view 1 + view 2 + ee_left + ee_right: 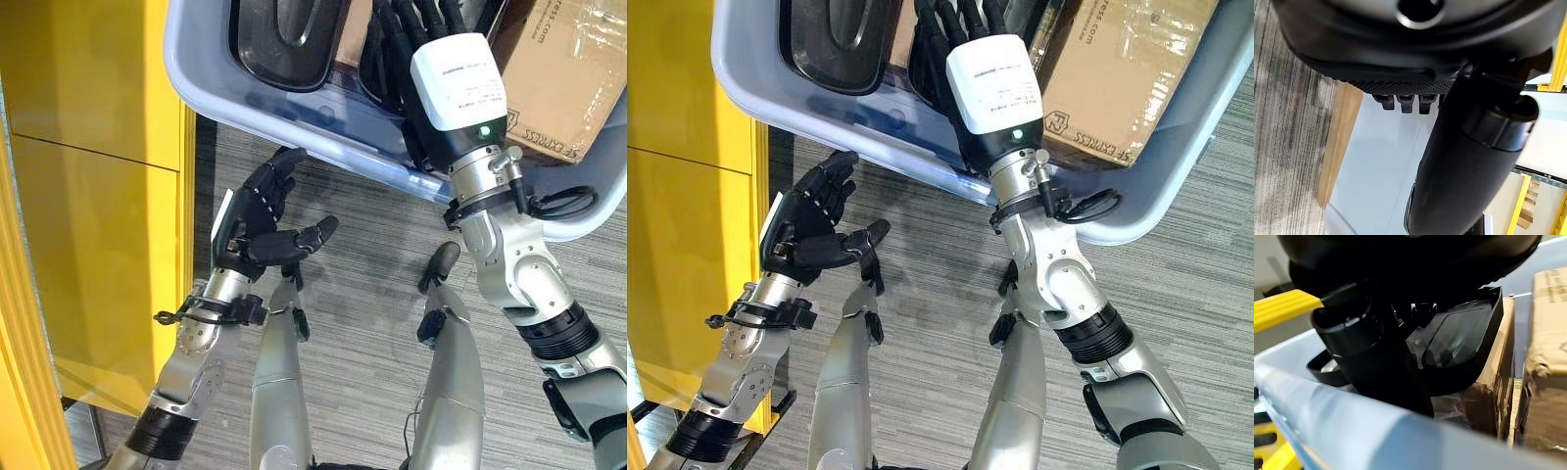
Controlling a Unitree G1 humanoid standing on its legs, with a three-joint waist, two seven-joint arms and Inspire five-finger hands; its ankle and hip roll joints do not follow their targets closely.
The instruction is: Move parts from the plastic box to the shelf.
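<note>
- Fingers [269, 186] of the left hand [257, 220] are spread and relaxed, with the thumb out to the side; they hold nothing and hang over the grey floor [362, 284], just below the box's near rim.
- Right hand [965, 59] reaches over that rim into the plastic box [872, 132]. Its fingers go in among the black parts, and whether they grip anything cannot be told.
- In the right wrist view a black part [1462, 345], a shallow shell with a raised rim, stands tilted just past the hand, leaning against a cardboard box [1547, 357].
- Another dark, tray-like part [289, 39] lies at the box's left end, with its long axis running away from the robot.
- Cardboard box sits in the right end of the plastic box.
- Yellow shelf [88, 196] stands to the robot's left, beside the left hand.
</note>
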